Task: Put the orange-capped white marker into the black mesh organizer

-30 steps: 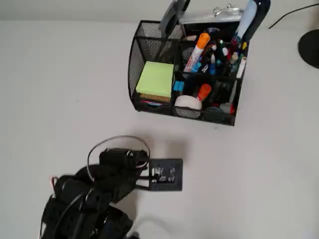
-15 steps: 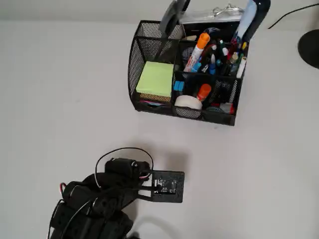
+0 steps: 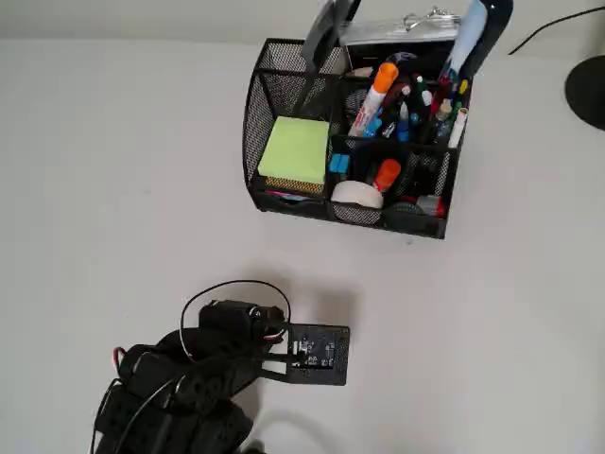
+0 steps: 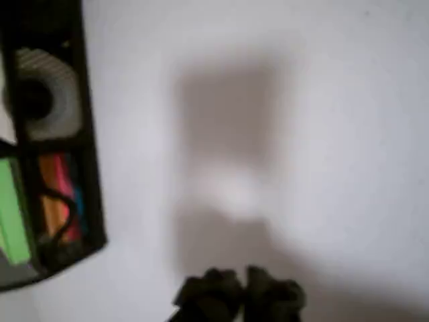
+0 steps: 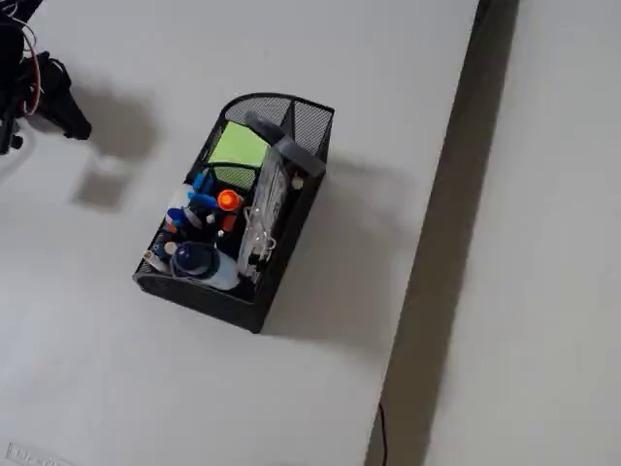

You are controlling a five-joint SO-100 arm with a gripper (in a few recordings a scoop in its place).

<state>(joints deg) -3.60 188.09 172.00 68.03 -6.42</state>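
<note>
Near the bottom edge of the wrist view, the gripper (image 4: 242,290) shows as two dark, blurred fingertips pressed close together with nothing between them, hanging over the bare white table (image 4: 322,134) and its own soft shadow. From overhead the black arm (image 3: 189,378) sits at the lower left, well apart from the black mesh organizer (image 3: 274,194) at the upper middle; the fingers themselves are hidden under the arm there. The orange-capped white marker (image 3: 373,96) stands tilted in a rear compartment of the organizer — cap up, among other pens. A yellow-green pad of sticky notes (image 3: 295,151) fills the left compartment, and a roll of white tape (image 3: 356,194) lies in the front one beside a short orange item (image 3: 386,174). In the fixed view the organizer (image 5: 291,209) sits mid-table, with the arm (image 5: 39,87) at the upper left corner.
</note>
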